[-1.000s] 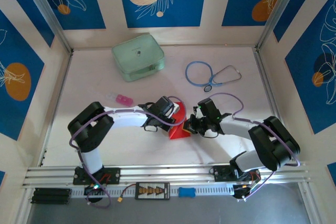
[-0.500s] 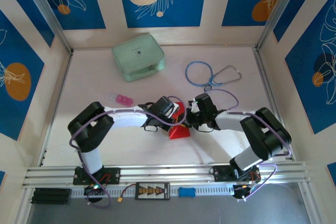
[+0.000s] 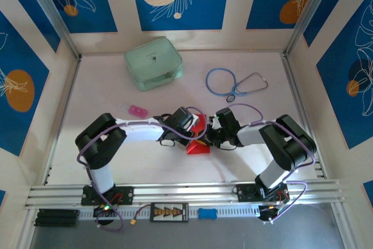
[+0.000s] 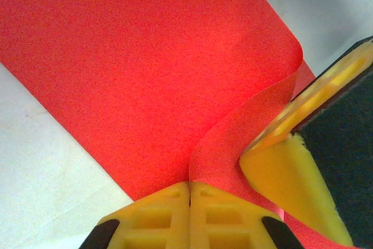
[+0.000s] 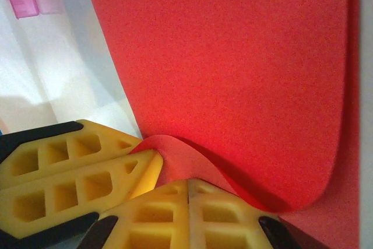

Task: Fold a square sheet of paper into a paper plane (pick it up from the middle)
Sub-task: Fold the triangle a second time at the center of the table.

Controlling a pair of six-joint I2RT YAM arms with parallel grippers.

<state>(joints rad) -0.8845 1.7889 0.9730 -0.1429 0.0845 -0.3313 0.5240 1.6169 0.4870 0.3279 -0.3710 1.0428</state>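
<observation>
Near the middle of the table, a little towards the arm bases, the red paper sheet sits between the two grippers. It is bent rather than flat. From the top camera its visible part is wide at the near side and gets narrower towards the far side, so its long axis goes roughly from near to far. Much of it is hidden under the grippers, and the exact shape cannot be told.

The left gripper reaches the sheet from the left. Its yellow fingers are pressed together, with a curled fold of the red paper going into the seam between them. The right gripper comes from the right, and its fingers are also together, pinching a raised curl of the same sheet. The two grippers are just beside each other, nearly touching. In the right wrist view the left gripper's fingers lie directly beside the right ones.

A small pink object lies to the left of the sheet. A pale green case is far behind it, and a blue and grey stethoscope lies at the far right.
</observation>
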